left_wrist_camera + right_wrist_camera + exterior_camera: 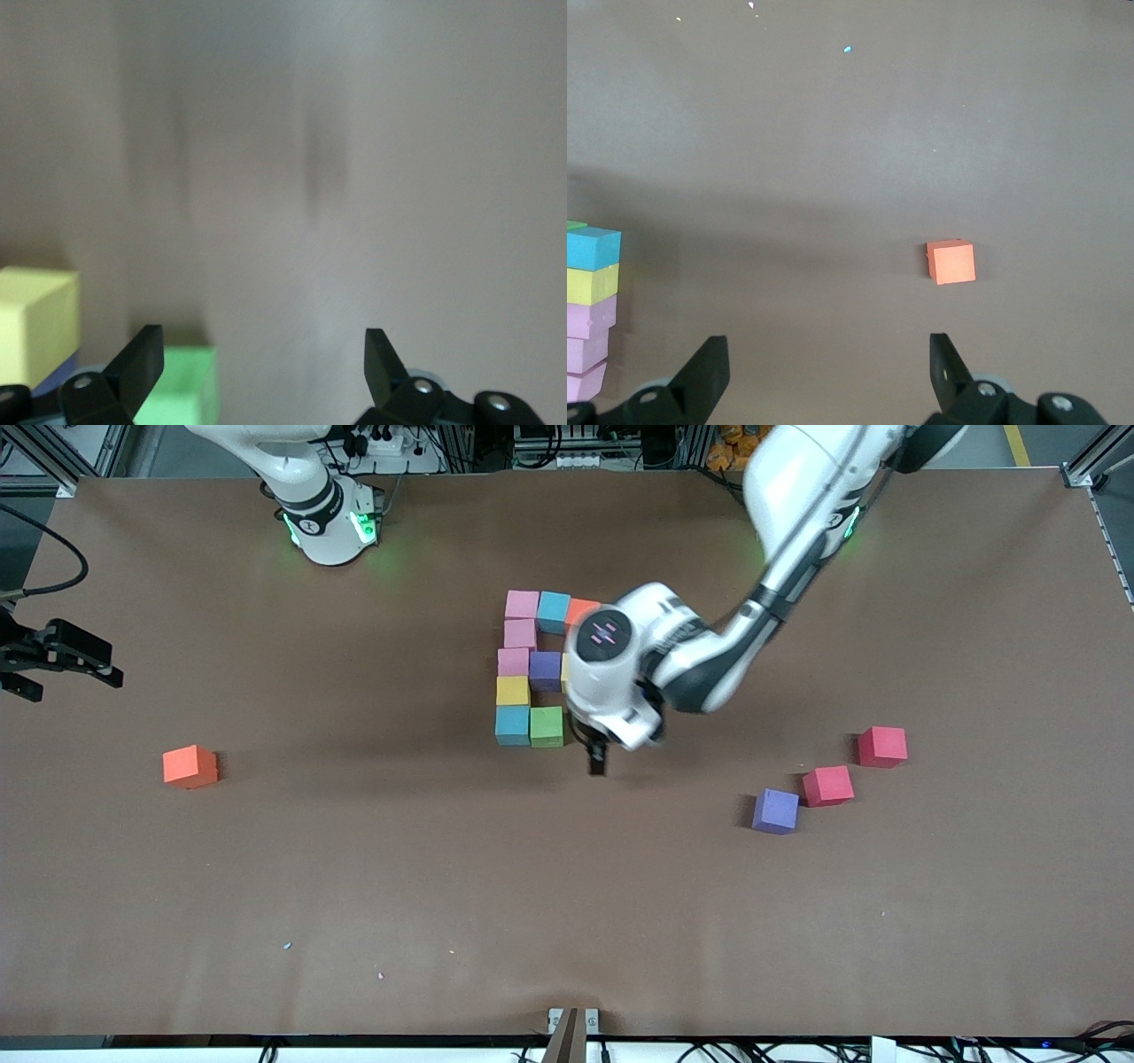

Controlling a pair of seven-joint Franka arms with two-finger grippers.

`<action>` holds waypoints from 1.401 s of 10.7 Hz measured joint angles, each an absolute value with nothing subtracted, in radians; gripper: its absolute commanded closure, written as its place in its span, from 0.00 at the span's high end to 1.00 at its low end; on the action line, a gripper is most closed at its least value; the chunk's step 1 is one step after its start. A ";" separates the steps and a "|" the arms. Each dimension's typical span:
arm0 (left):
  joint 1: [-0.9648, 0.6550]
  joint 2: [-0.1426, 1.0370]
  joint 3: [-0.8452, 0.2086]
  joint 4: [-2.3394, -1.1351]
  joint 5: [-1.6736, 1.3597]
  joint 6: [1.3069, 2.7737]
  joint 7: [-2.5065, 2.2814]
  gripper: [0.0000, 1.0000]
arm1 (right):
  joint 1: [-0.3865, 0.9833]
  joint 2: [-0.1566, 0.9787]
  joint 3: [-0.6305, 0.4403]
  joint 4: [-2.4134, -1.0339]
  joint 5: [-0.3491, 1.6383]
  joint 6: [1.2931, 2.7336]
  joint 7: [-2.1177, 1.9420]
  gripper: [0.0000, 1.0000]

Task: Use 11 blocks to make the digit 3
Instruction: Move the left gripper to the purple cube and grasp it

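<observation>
The right gripper (828, 354) waits well off toward the right arm's end from the green cube (547, 726), jaws apart and holding nothing. My guess is it's just parked out of the way. A spare orange-red cube (190, 766) also lies well out toward that end, a bit nearer the camera than green.

The digit 3 (532, 666) has 10 cubes touching. Its column is pink (522, 604), pink, pink, yellow (512, 690), blue (512, 724), and green sits right beside that last blue. The long axis runs from the camera toward the robot bases. The bars stick out toward the left arm's end, so it reads right from the robots' side. The bottom bar is only 2 cubes wide, and the free slot is the one touching green on the left arm's side.

The left gripper (264, 354) is over the table just beside green at that slot, jaws spread and empty.

The purple cube (775, 811) lies well apart from green toward the left arm's end. It's probably block 11, with 2 red cubes (828, 786) beside it.
</observation>
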State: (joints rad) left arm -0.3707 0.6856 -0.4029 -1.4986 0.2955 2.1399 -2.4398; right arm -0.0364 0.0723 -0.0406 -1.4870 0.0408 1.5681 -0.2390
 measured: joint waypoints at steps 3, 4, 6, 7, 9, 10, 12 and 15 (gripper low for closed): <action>-0.202 0.683 -0.403 -1.543 0.296 2.132 -2.242 1.00 | -0.038 0.072 -0.040 -1.492 0.041 1.570 -0.238 1.00; -0.149 0.682 -0.404 -1.559 0.296 2.133 -2.165 1.00 | -0.038 0.072 -0.039 -1.497 0.040 1.573 -0.238 1.00; -0.053 0.657 -0.407 -1.614 0.296 2.136 -2.024 1.00 | -0.038 0.072 -0.037 -1.507 0.040 1.577 -0.238 1.00; -0.014 0.629 -0.409 -1.657 0.296 2.142 -1.968 1.00 | -0.038 0.071 -0.037 -1.510 0.040 1.577 -0.238 1.00; 0.054 0.570 -0.412 -1.746 0.297 2.185 -1.870 1.00 | -0.038 0.071 -0.036 -1.512 0.040 1.578 -0.237 1.00; 0.079 0.554 -0.412 -1.787 0.308 2.235 -1.842 1.00 | -0.038 0.071 -0.035 -1.514 0.040 1.578 -0.237 1.00; 0.111 0.556 -0.411 -1.835 0.367 2.337 -1.839 1.00 | -0.038 0.071 -0.034 -1.515 0.040 1.578 -0.237 1.00; 0.133 0.580 -0.410 -1.847 0.412 2.383 -1.838 1.00 | -0.038 0.071 -0.034 -1.516 0.040 1.578 -0.237 1.00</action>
